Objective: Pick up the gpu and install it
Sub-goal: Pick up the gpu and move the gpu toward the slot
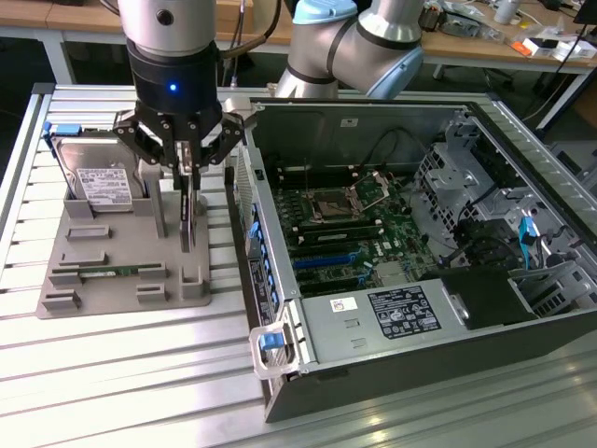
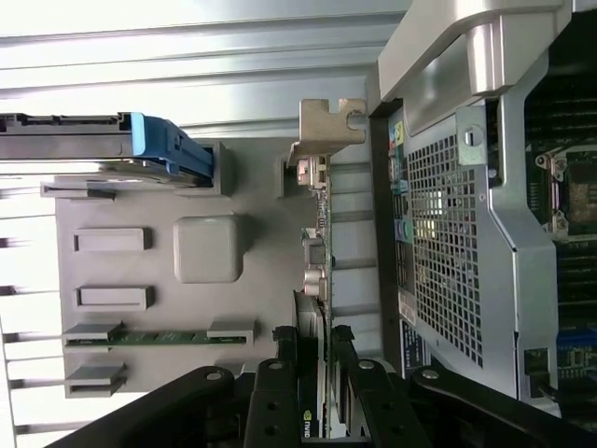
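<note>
Gripper (image 1: 187, 175) (image 2: 313, 338): one, pointing straight down over the grey holder; its two fingers (image 2: 280, 373) are closed against the two faces of the gpu at its top edge.
Gpu (image 1: 189, 222) (image 2: 316, 257): one, dark thin card, standing on edge and upright between the fingers, over the side of the holder nearest the computer case. Cannot tell whether its lower edge sits in its slot or is clear of it.
Gpu bracket (image 2: 328, 126): one metal strip at the card's far end from the gripper in the wrist view.
Holder (image 1: 117, 245) (image 2: 266, 233): one grey tray with raised slots, lying on the surface.
Hard drive (image 1: 98, 179) (image 2: 65, 147): one, upright in the holder, with a blue frame, well apart from the gpu.
Memory stick (image 1: 110, 273) (image 2: 154, 338): one, green, lying in a holder slot.
Computer case (image 1: 280, 289) (image 2: 448, 233): one, side open, just beside the holder on the exterior view's right.
Motherboard (image 1: 340, 224): one, inside the case.
Surface (image 1: 121, 383) (image 2: 187, 75): slatted aluminium, carrying holder and case.
</note>
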